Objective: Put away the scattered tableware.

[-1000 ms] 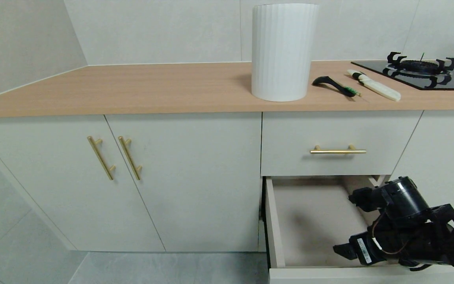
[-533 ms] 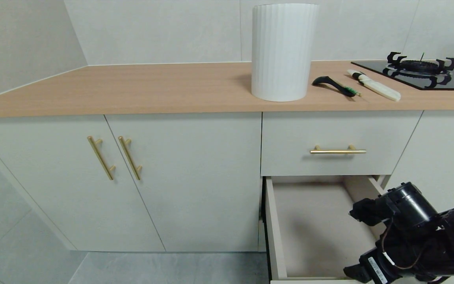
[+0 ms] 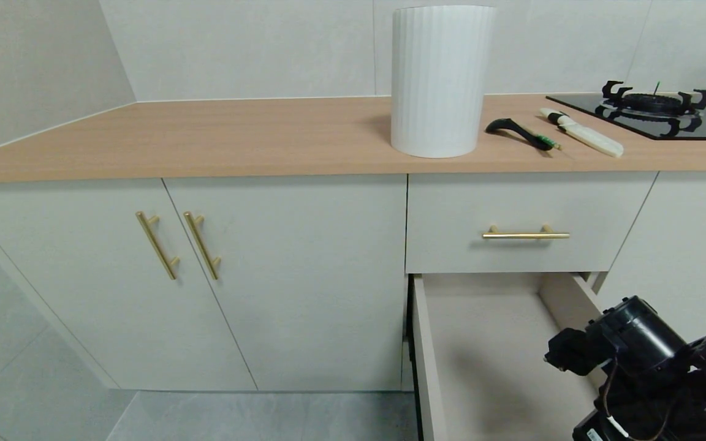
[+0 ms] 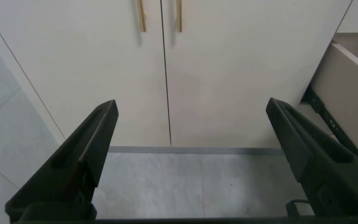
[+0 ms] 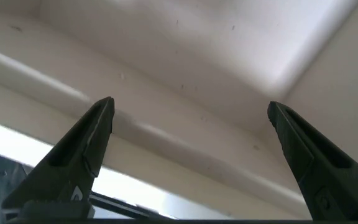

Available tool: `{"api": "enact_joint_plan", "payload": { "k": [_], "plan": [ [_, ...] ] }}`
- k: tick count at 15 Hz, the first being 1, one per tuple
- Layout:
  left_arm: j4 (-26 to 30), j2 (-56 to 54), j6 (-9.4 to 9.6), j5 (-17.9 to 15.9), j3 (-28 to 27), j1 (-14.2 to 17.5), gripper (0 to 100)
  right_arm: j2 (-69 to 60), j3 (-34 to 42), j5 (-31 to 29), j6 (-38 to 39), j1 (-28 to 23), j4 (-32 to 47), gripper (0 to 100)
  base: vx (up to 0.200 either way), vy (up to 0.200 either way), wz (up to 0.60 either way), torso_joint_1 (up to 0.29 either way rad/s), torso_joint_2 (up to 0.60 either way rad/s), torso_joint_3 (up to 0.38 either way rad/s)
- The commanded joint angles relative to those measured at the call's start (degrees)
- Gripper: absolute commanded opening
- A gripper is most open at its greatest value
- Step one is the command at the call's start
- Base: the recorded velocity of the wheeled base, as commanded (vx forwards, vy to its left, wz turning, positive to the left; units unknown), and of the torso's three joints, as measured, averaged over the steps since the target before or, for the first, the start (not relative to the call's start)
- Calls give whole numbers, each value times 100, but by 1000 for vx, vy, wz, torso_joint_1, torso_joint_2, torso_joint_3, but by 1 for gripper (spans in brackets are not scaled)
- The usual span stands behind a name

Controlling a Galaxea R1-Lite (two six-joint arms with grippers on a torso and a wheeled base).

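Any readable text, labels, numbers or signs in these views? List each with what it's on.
None readable: no words, numbers or signs show on the white ribbed container, black ladle, white knife, gas hob, cabinet doors or open drawer.

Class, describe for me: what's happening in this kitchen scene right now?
A robot is tidying tableware. Its right claw hangs open over the pulled-out beige lower drawer, holding nothing. The left claw is open too, low before the white cabinet doors. A black ladle with a green-tipped handle and a white knife lie on the wooden countertop, not yet put away.
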Motion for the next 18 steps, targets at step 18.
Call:
{"api": "enact_joint_plan", "payload": {
  "k": [18],
  "plan": [
    [-1,7,-1,2,0,0,100,-6,-593,-283,1235,-590,-1380,100,0,0,0,0,0,0]
  ]
}}
